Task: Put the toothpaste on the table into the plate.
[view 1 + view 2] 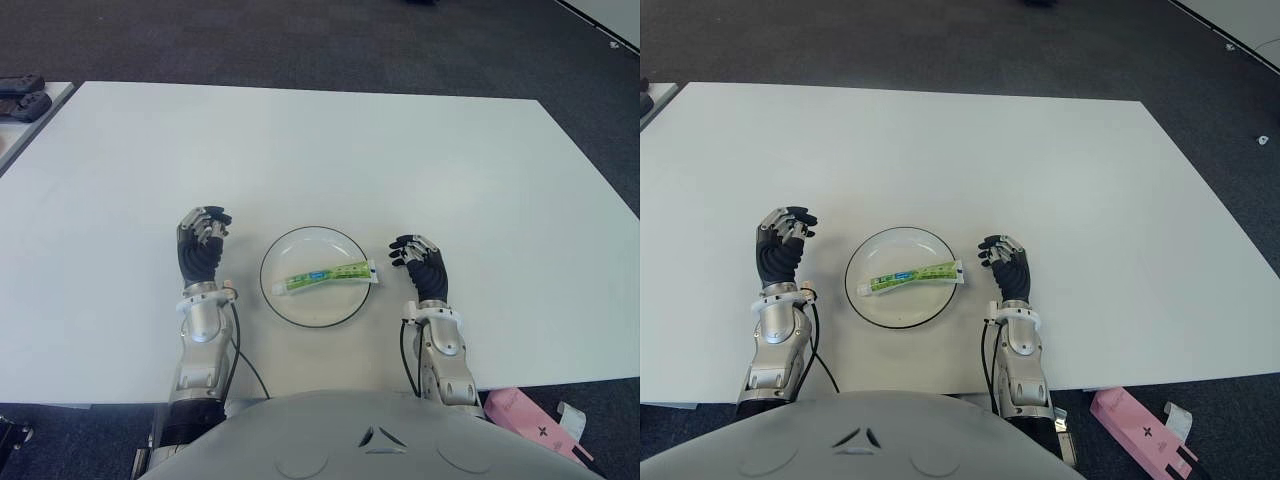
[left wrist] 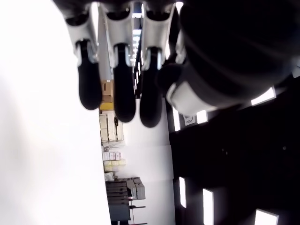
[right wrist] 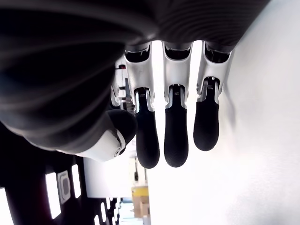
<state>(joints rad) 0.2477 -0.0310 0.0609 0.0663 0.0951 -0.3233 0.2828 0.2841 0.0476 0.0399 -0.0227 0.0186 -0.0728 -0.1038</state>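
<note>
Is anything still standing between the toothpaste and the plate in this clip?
Nothing visible does. The green and white toothpaste tube already lies in the round white plate on the white table. The left hand shows left of the plate, the right hand right of it, both holding nothing, fingers relaxed.

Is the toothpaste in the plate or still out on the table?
In. The toothpaste lies flat across the plate, one end sticking out over its rim; neither hand holds it.

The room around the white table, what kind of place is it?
Probably an office or lab: a white table on dark carpet, with stacked boxes and ceiling lights in the left wrist view.
</note>
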